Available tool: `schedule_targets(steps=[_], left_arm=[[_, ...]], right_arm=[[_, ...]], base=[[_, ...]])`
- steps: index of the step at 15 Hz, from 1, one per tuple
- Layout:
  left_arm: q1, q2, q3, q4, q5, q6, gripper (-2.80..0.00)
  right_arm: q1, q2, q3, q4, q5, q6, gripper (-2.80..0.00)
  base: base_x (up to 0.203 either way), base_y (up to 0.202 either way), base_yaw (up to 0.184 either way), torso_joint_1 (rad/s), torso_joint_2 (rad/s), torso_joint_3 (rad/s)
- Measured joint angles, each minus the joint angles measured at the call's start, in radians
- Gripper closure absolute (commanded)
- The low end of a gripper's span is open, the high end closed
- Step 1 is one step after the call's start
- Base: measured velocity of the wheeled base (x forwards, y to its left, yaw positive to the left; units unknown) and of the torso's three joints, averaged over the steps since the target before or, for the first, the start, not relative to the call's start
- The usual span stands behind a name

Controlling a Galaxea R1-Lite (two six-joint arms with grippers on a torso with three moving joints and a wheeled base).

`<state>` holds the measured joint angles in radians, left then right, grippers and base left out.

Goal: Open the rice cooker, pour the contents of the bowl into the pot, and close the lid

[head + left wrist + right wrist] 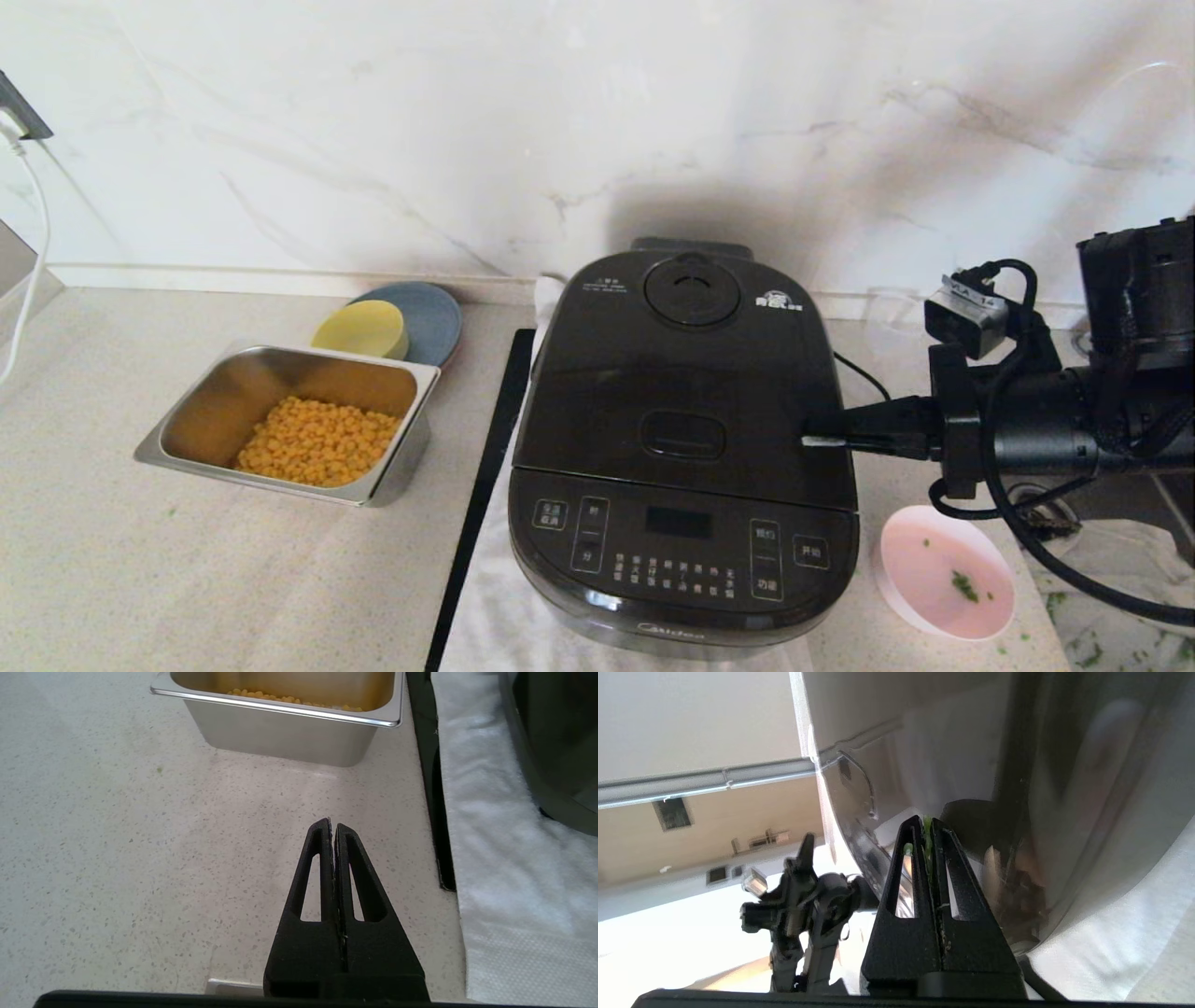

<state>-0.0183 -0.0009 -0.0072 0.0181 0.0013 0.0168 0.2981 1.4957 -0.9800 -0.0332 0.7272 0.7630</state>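
Jaws of the right gripper (810, 439) clenched on a small green piece at the lid (681, 373) edge, we advise pressing squarely on its latch button (682, 435), avoiding the bowl (945, 571) beside the rice cooker (681, 457).

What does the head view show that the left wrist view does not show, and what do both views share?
Only the head view shows the closed lid, the rice cooker's button panel, the pink bowl beside it, the yellow bowl on a blue plate, and the right gripper, jaws shut, at the lid's right edge.

Only the left wrist view shows the left gripper, jaws shut, above the bare counter.

Both show the steel tray of corn, the white cloth and part of the rice cooker.
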Motion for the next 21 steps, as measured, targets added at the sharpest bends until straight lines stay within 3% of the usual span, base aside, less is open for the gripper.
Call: schedule_targets(steps=[4,7,11,17,21], left_arm=[[0.000,0.000,0.000,0.000,0.000,0.000,0.00],[0.000,0.000,0.000,0.000,0.000,0.000,0.00],[0.000,0.000,0.000,0.000,0.000,0.000,0.00],[0.000,0.000,0.000,0.000,0.000,0.000,0.00],[0.000,0.000,0.000,0.000,0.000,0.000,0.00]], right_arm=[[0.023,-0.100,-0.037,0.093,0.001,-0.002,0.00],[0.065,-0.151,-0.132,0.304,-0.006,-0.033,0.00],[0.138,-0.180,-0.184,0.556,-0.099,-0.120,0.00],[0.279,-0.189,-0.087,0.561,-0.186,-0.119,0.00],[0.311,-0.158,-0.069,0.560,-0.204,-0.118,0.00]], base=[[0.000,0.000,0.000,0.000,0.00,0.000],[0.000,0.000,0.000,0.000,0.00,0.000],[0.000,0.000,0.000,0.000,0.00,0.000],[0.000,0.000,0.000,0.000,0.00,0.000],[0.000,0.000,0.000,0.000,0.00,0.000]])
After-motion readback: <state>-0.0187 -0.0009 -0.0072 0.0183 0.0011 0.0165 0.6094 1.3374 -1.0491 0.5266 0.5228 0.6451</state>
